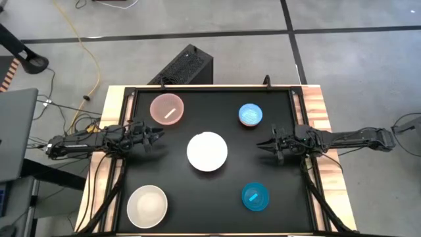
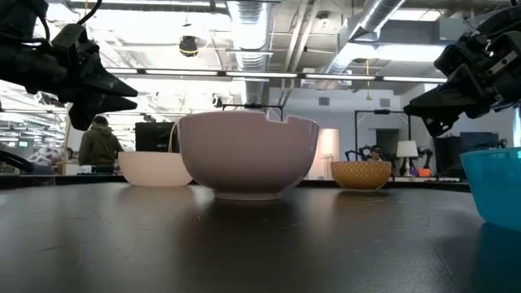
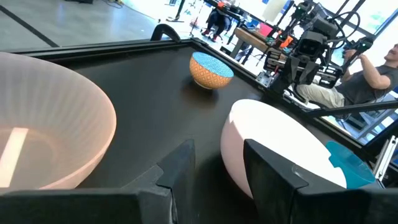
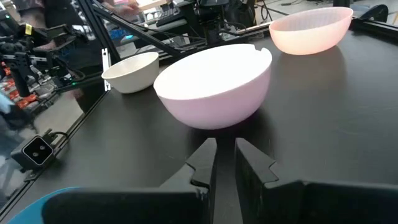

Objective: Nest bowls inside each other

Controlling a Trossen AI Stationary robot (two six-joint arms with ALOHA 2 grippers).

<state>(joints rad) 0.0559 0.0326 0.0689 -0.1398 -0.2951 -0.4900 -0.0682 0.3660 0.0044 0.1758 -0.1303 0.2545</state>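
Five bowls stand apart, upright on their bases, on the black table top: a pale pink bowl [image 1: 166,108] far left, a light blue bowl [image 1: 250,114] far right, a white bowl [image 1: 207,151] in the middle, a cream bowl [image 1: 147,205] near left, and a teal bowl [image 1: 255,197] near right. My left gripper [image 1: 158,136] hovers level just left of the white bowl [image 3: 273,149], open, with nothing between its fingers. My right gripper [image 1: 260,143] hovers level to the right of the white bowl [image 4: 214,84], its fingertips a narrow gap apart and holding nothing.
A raised black frame [image 1: 210,87] runs round the table top. Bare table lies between the bowls. Beyond the far edge are other robot rigs [image 3: 305,50] and a seated person [image 3: 373,74]. A black box [image 1: 184,66] stands on the floor behind the table.
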